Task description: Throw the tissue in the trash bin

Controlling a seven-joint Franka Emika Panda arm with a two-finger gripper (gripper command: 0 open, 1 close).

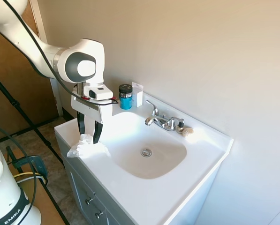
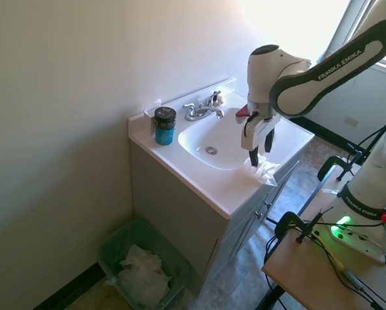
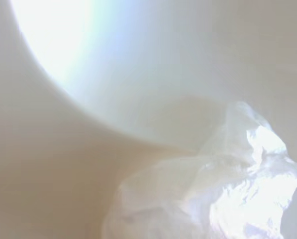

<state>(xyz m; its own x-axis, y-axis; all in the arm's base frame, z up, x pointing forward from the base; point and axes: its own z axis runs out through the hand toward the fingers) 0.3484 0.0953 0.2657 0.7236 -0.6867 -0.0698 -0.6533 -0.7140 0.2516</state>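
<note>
A crumpled white tissue (image 1: 83, 149) (image 2: 268, 173) lies on the front corner of the white sink counter (image 1: 130, 187), beside the basin. Directly above it stands my gripper (image 1: 89, 138) (image 2: 260, 157), pointing down and open. Its dark fingertips straddle the tissue's raised top fold, and I cannot tell whether they touch it. From close by, the wrist view shows the tissue (image 3: 213, 194) against the basin's curved rim. The trash bin (image 2: 118, 240) is a green bin on the floor left of the cabinet, with white crumpled paper inside.
A blue jar with a black lid (image 1: 125, 97) (image 2: 164, 126) and a small white card (image 1: 137, 93) stand at the counter's back. The chrome faucet (image 1: 162, 121) (image 2: 202, 110) is behind the basin (image 1: 147, 152), with a small beige object (image 1: 187, 131) beside it.
</note>
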